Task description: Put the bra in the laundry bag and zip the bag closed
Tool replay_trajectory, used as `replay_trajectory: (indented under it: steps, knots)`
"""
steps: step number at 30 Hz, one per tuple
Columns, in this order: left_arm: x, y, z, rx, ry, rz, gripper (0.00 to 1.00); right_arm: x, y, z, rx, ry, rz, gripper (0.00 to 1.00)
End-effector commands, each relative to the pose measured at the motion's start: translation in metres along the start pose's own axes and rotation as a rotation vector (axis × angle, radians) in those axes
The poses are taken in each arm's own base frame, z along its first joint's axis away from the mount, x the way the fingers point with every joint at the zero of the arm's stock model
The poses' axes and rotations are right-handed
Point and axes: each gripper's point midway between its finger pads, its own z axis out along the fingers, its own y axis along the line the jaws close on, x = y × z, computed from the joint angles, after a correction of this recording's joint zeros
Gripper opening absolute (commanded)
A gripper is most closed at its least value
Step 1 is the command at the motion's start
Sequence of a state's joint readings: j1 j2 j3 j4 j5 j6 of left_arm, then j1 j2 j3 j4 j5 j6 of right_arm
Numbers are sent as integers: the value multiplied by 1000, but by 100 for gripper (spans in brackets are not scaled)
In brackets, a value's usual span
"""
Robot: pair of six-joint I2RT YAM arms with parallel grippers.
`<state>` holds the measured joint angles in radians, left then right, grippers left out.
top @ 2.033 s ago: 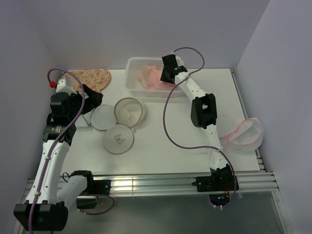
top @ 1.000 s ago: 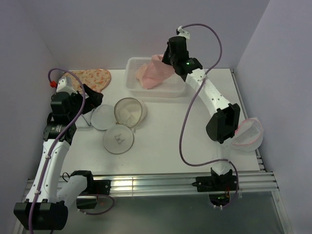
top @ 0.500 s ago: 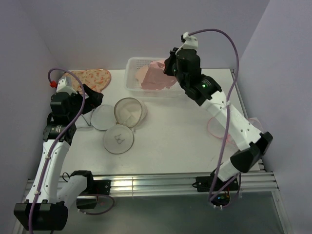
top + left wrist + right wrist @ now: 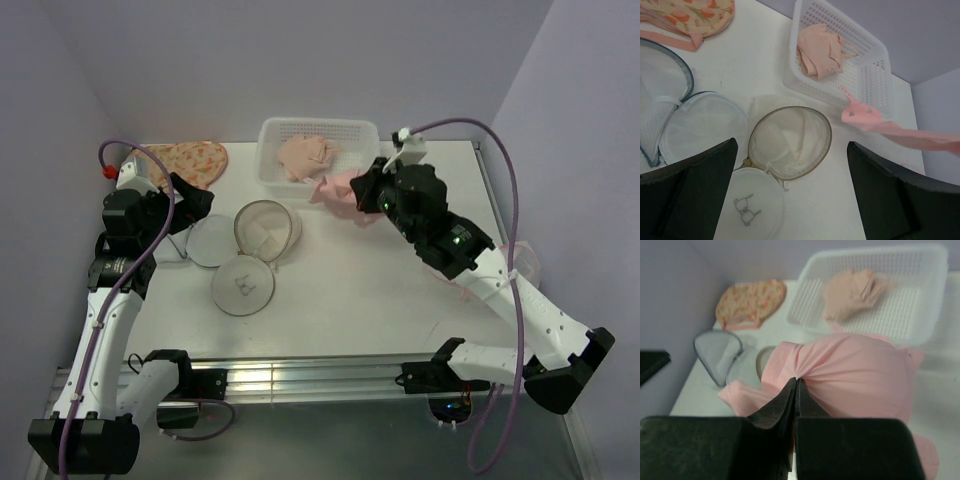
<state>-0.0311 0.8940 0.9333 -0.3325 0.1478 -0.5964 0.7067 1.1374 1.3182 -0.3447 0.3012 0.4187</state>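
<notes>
Right tool (image 4: 796, 384), pinched tight on the pink bra (image 4: 855, 370), had lifted it out of the far basket (image 4: 932, 295) toward the laundry bag (image 4: 266, 231).

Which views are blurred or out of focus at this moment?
Left wrist: the pink bra smears into a motion streak; the rest is sharp. Right wrist: the right gripper up close and the basket behind look soft. Top external: sharp, evenly lit.
</notes>
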Motion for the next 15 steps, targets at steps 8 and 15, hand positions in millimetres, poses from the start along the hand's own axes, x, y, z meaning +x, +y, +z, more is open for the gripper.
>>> replay_trajectory:
  steps: [8,15]
  knots:
    - [1,-18,6,96,13,-12,98,176,-11,-44,-64,337,86,0]
    - [11,-25,5,111,53,-21,98,250,-17,-74,-38,508,96,0]
